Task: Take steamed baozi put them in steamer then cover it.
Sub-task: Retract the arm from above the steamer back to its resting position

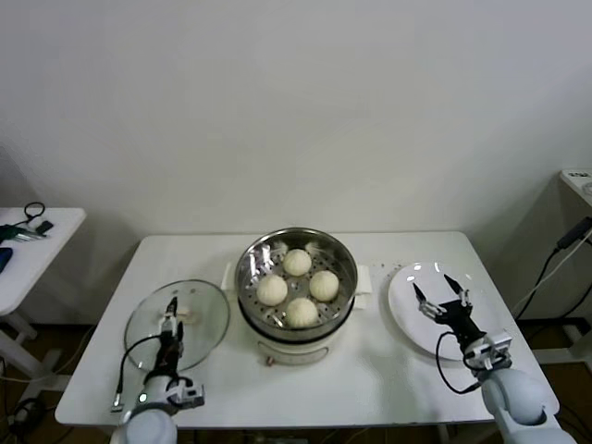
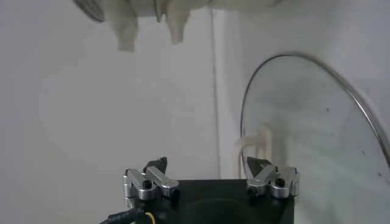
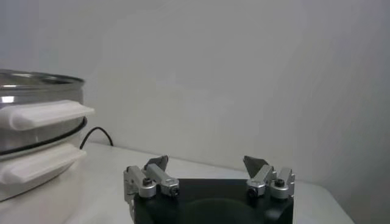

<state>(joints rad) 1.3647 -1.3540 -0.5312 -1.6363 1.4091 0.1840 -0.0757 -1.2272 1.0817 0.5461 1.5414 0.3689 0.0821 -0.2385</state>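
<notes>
**Desk inventory: four baozi in steamer, cover still on the desk**

1. Desk (image 1: pixel 388 370): white, rectangular, carrying every item below. A smaller white side table (image 1: pixel 37 242) stands well apart on the robot's left, with dark odds and ends on it too small to name.

2. Steamer (image 1: pixel 296 326): round shiny steel pot on a white base with side handles, at the middle of the desk. Uncovered; the perforated tray inside is visible. In the right wrist view its steel wall and white handle (image 3: pixel 42 114) show at one edge.

3. Cover (image 1: pixel 205 319): clear glass lid with a metal rim, lying flat on the desk just beside the steamer, on the robot's left. Its whitish handle (image 2: pixel 255 148) shows in the left wrist view.

4. Plate (image 1: pixel 407 298): flat, white, bare, on the robot's right of the steamer, near it but apart.

5. Steamed baozi (image 1: pixel 298 262): four cream-white buns, all on the steamer tray, set in a diamond, close together; whether they touch is hard to tell.

6. Left end effector (image 1: pixel 170 314): released, jaws spread, over the cover near its handle, grasping nothing.

7. Right end effector (image 1: pixel 442 294): released, jaws spread wide, above the plate, grasping nothing.
</notes>
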